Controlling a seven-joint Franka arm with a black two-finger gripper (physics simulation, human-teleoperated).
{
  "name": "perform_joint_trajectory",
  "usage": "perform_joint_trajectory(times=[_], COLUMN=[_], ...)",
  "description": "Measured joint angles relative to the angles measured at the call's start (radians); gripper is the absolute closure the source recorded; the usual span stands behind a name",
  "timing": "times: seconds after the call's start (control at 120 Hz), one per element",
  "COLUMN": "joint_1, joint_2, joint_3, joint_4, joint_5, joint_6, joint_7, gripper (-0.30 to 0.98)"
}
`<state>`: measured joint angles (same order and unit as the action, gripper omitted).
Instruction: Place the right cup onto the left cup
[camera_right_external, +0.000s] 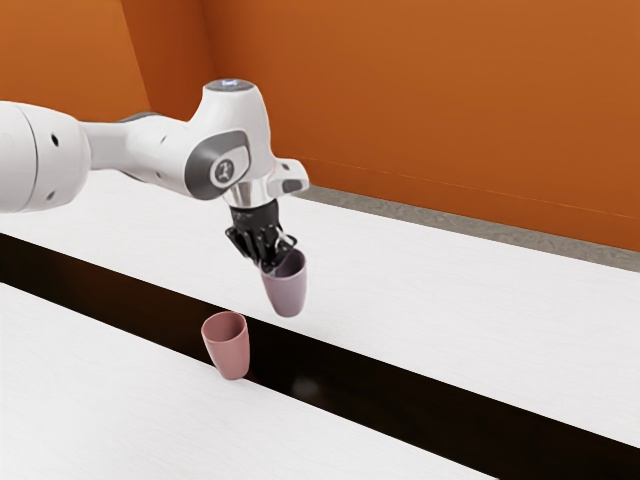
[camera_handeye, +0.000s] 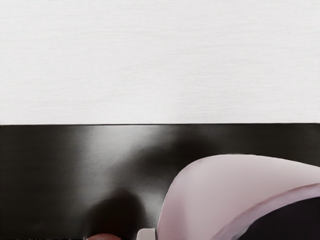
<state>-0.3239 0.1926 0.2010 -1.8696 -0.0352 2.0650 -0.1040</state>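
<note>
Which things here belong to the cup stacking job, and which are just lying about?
Part of the job:
- mauve cup, held
- pink cup
- gripper

Just surroundings:
- white table
- black strip
- orange wall

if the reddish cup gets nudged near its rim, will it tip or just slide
The reddish cup would probably tip fairly easily, being tall with a base narrower than its mouth. Its smooth-looking wall suggests it may feel a bit slippery, and its round sides could let it roll once down.

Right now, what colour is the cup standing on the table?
That cup is pinkish red, seen best in the exterior view.
</note>
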Motion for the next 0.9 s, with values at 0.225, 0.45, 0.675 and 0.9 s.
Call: perform_joint_trajectory(times=[0.225,0.45,0.675,0.9], joint_1=[-0.001,0.005,0.013,0.007], joint_2=[-0.09,-0.114,-0.126,-0.18], joint_3=[0.012,0.065,0.133,0.138], joint_4=[-0.024,-0.036,-0.068,-0.14], joint_5=[0.018,0.041,0.047,0.054], joint_6=[-0.043,-0.082,-0.107,-0.109], joint_7=[-0.005,0.001,0.034,0.061], gripper=[0.78,0.78,0.78,0.78])
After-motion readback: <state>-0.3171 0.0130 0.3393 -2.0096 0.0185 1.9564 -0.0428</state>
